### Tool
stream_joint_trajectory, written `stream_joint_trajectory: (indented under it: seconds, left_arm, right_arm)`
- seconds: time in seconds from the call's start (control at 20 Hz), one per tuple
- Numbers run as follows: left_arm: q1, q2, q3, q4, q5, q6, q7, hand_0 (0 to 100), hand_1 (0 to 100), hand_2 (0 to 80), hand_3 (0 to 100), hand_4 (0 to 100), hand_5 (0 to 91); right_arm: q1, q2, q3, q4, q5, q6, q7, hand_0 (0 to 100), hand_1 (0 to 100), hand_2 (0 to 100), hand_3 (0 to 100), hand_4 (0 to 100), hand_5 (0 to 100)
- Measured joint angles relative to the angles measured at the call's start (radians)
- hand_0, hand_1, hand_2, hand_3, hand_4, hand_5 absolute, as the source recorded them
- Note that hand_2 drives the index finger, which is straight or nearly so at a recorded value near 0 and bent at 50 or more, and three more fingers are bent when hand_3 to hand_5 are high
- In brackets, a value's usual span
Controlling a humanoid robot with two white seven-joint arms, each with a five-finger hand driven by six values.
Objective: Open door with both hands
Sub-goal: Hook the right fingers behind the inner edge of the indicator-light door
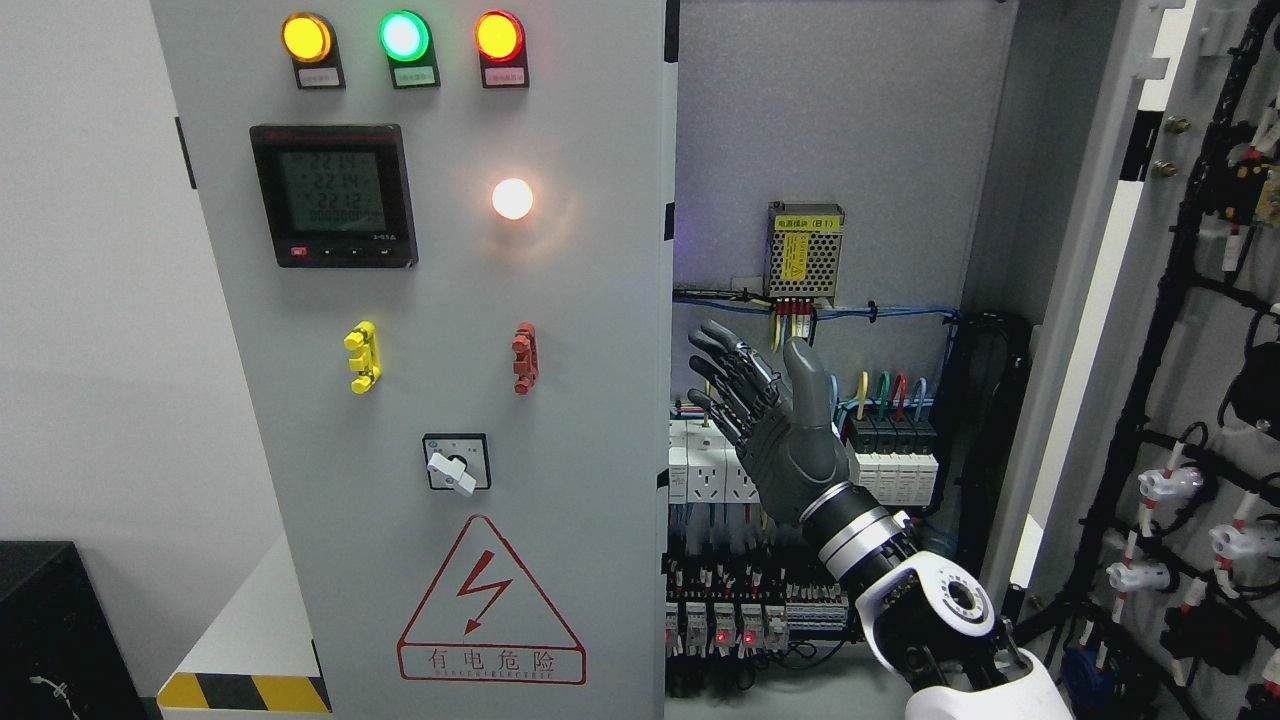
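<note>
Head view: we note the right robot hand [775,420] raised in front of the open cabinet interior [850,180], its fingers [725,365] extended and slightly spread — holding nothing. Whether the fingertips touch the edge of the left door [440,400] we cannot tell; they lie just beside it. The left arm does not appear. The arm's lower part is cut off at the bottom edge. The left door stands closed, bearing four lit indicator lamps [403,36], a meter [333,195] and a warning triangle [490,605]. The right door [1150,300] is swung open at the picture's right — its wiring [1190,500] exposed.
</note>
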Motion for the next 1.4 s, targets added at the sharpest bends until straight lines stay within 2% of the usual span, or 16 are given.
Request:
stream_joint_trajectory:
  seconds: [0.5,0.7,0.8,1.2,1.4]
  left_arm:
    - [0.000,0.000,0.000,0.000,0.000,0.000,0.000,0,0,0.0,0,0,0.0]
    - [0.000,0.000,0.000,0.000,0.000,0.000,-0.001,0,0,0.0,0,0,0.0]
    - [0.000,0.000,0.000,0.000,0.000,0.000,-0.001,0,0,0.0,0,0,0.0]
    - [0.000,0.000,0.000,0.000,0.000,0.000,-0.001,0,0,0.0,0,0,0.0]
    - [0.000,0.000,0.000,0.000,0.000,0.000,-0.001,0,0,0.0,0,0,0.0]
  right_arm:
    - [-0.022,-0.005,-0.020,0.024,-0.062,0.047,0.010,0,0,0,0,0,0]
    - [-0.032,-0.006,-0.024,0.027,-0.087,0.058,0.081,0,0,0,0,0,0]
    - [-0.036,-0.006,-0.026,0.029,-0.094,0.059,0.104,0,0,0,0,0,0]
    - [-0.049,-0.008,-0.031,0.038,-0.104,0.070,0.137,0,0,0,0,0,0]
    - [-0.053,-0.009,-0.032,0.040,-0.105,0.090,0.174,0,0,0,0,0,0]
